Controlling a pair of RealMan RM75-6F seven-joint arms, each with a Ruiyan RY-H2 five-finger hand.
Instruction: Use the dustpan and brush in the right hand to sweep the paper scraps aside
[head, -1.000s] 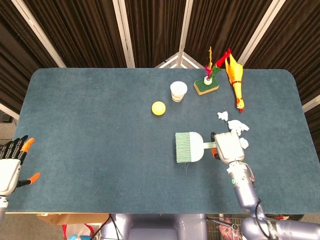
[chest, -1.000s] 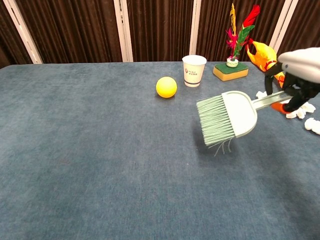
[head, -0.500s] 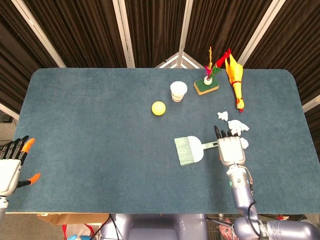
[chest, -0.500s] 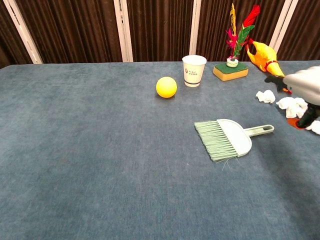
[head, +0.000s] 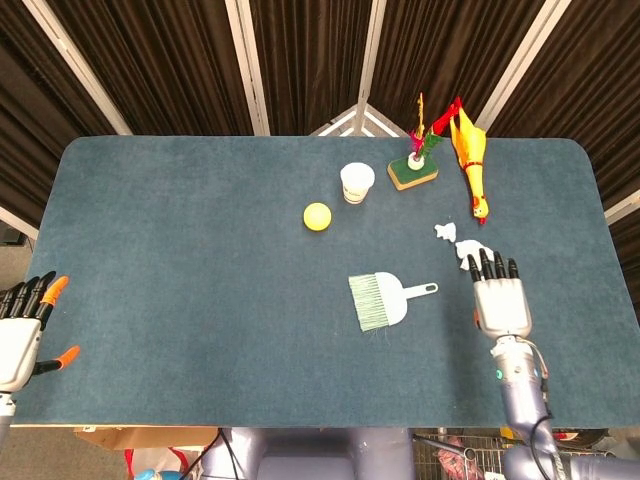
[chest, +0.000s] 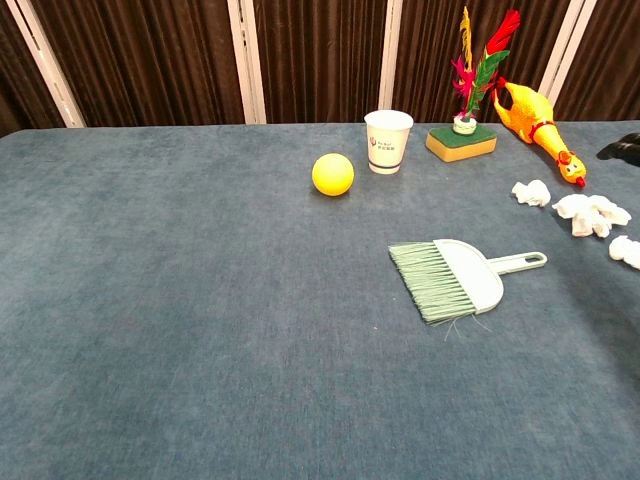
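The pale green dustpan and brush (head: 381, 299) (chest: 450, 279) lies flat on the blue table, bristles to the left, handle pointing right, with nothing holding it. Several white paper scraps (head: 446, 231) (chest: 590, 214) lie to its right, near the rubber chicken's head. My right hand (head: 499, 300) hangs open to the right of the brush handle, fingers spread and pointing away from me, partly over the scraps. In the chest view only a dark fingertip (chest: 622, 148) shows at the right edge. My left hand (head: 22, 332) is open at the table's near left edge.
A yellow ball (head: 317, 216) and a white paper cup (head: 356, 182) stand behind the brush. A green base with feathers (head: 413, 172) and a yellow rubber chicken (head: 470, 155) lie at the back right. The table's near edge (head: 250, 425) runs close below.
My right hand let go of the brush, which dropped flat onto the table. The hand then moved right and opened, away from the handle.
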